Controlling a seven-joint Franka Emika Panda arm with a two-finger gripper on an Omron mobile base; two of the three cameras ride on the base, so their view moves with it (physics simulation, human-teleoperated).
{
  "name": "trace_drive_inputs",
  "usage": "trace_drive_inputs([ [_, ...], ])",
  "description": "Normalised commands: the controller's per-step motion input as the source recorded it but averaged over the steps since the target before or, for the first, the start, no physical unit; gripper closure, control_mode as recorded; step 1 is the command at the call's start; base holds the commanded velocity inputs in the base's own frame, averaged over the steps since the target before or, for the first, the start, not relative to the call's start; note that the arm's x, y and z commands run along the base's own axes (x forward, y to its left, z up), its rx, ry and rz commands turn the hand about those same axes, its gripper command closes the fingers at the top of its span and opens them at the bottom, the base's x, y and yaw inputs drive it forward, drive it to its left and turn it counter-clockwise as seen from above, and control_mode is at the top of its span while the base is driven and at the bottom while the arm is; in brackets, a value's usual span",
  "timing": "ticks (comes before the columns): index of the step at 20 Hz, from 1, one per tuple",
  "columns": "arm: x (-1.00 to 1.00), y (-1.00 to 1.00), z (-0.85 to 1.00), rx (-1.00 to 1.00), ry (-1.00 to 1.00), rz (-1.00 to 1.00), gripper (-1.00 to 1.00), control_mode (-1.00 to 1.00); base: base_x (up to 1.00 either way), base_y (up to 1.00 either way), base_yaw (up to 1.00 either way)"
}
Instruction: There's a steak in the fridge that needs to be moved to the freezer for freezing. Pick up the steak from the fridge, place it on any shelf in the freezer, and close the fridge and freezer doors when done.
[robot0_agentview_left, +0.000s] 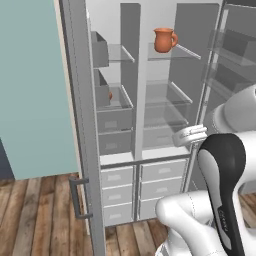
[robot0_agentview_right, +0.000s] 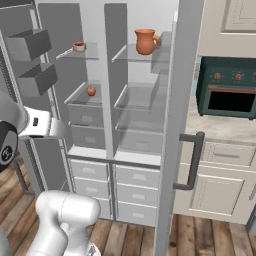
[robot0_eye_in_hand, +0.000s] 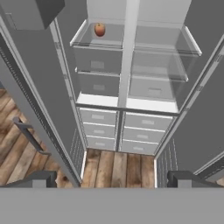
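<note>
Appliance: tall grey side-by-side fridge-freezer, both doors swung wide.
Right base view: small red steak on a top glass shelf; round orange-red fruit below; terracotta jug in the other compartment.
Hand view: pincer fingertips well apart, nothing between them, facing the shelves.

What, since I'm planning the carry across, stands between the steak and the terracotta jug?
A vertical grey divider wall alone separates the steak from the jug, each on its compartment's top shelf, as the right base view shows.
</note>
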Motion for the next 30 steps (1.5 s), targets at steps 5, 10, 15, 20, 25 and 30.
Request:
trace_drive_inputs([
  [5,0.0,0.0,0.0,0.0,0.0,0.0,-1.0,1.0,-0.52,0.0,0.0],
  [10,0.0,0.0,0.0,0.0,0.0,0.0,-1.0,1.0,-0.2,0.0,0.0],
  [15,0.0,0.0,0.0,0.0,0.0,0.0,-1.0,1.0,-0.11,0.0,0.0],
  [20,0.0,0.0,0.0,0.0,0.0,0.0,-1.0,1.0,-0.27,0.0,0.0],
  [25,0.0,0.0,0.0,0.0,0.0,0.0,-1.0,1.0,-0.45,0.0,0.0],
  [30,0.0,0.0,0.0,0.0,0.0,0.0,-1.0,1.0,-0.14,0.0,0.0],
])
